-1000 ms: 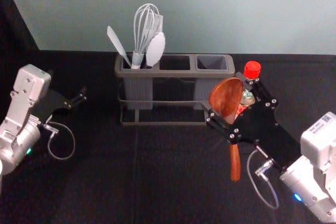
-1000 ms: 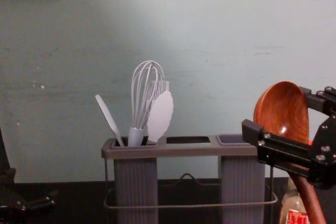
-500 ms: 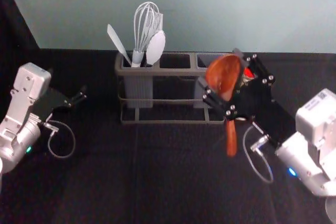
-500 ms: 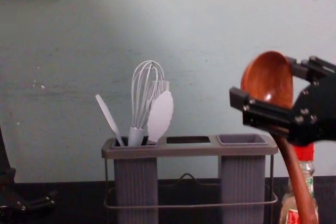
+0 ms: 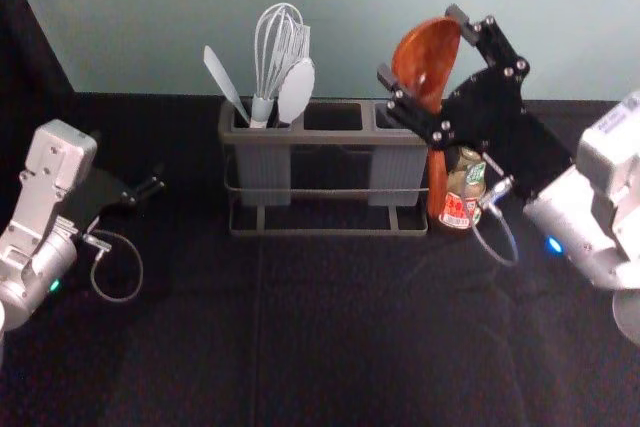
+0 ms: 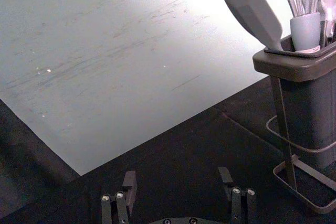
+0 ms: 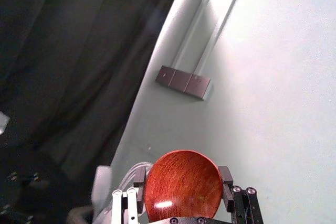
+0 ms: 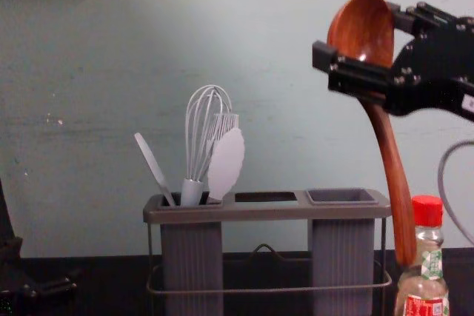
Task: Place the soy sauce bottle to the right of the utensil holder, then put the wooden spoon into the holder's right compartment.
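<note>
Two hands are mine, and the left hand (image 6: 177, 177) is parked to the left of the gray, ribbed utensil holder (image 8: 266, 214), its fingers apart on nothing; I judge this job needs only one arm. The white wire whisk (image 8: 209, 135) leans in the holder's left compartment, bowl of wires upward, so its handle is what the cup supports. The holder's right compartment (image 8: 341, 257) is the spoon's goal. Above and right of the holder, my right hand (image 8: 358, 37) clasps the reddish-brown wooden spoon (image 8: 391, 160) by its bowl, leaving the handle hanging to go in first. That arm reaches in from the right, wrist high; I'd raise it further and swing left, lest the handle's tip catch the holder's rim. The red-capped clear glass soy sauce bottle (image 8: 424, 286) stands upright just right of the holder, where the task wants it.
</note>
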`<state>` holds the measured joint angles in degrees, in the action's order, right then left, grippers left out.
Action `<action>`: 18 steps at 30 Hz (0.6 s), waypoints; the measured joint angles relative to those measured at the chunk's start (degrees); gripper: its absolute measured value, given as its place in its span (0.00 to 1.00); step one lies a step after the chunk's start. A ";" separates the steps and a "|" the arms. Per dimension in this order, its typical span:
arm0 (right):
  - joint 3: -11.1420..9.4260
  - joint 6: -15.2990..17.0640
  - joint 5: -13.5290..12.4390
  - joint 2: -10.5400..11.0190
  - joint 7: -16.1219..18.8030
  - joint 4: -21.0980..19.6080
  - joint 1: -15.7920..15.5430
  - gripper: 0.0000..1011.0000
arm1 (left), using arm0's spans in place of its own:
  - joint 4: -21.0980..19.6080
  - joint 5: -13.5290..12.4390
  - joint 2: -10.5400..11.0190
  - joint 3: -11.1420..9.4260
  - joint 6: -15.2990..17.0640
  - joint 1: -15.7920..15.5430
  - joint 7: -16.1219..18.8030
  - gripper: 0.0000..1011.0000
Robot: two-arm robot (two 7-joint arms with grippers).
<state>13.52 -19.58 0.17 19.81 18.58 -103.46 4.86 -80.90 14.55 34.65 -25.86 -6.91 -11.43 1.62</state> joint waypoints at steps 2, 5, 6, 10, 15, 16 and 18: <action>0.04 -0.67 -0.22 -0.34 0.05 1.34 1.75 0.83 | 0.00 0.00 0.00 0.00 0.00 0.00 0.00 1.00; 0.17 -1.73 -0.34 -0.88 0.05 3.36 3.93 0.83 | 0.00 0.00 0.00 0.00 0.00 0.00 0.00 1.00; 0.21 -1.96 -0.37 -1.02 0.05 3.90 4.48 0.83 | 0.00 0.00 0.00 0.00 0.00 0.00 0.00 1.00; 0.43 -3.30 -0.67 -1.75 0.09 6.59 6.96 0.83 | 0.00 0.00 0.00 0.00 0.00 0.00 0.00 1.00; 0.74 -5.23 -0.81 -3.00 0.07 10.51 10.22 0.83 | 0.00 0.00 0.00 0.00 0.00 0.00 0.00 1.00; 0.78 -5.53 -0.84 -3.20 0.07 11.16 10.64 0.83 | 0.00 0.00 0.00 0.00 0.00 0.00 0.00 1.00; 0.91 -6.36 -0.85 -3.76 0.04 12.83 11.88 0.83 | 0.00 0.00 0.00 0.00 0.00 0.00 0.00 1.00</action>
<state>14.44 -25.94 -0.68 16.05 18.62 -90.63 16.74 -80.90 14.55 34.65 -25.86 -6.91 -11.43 1.62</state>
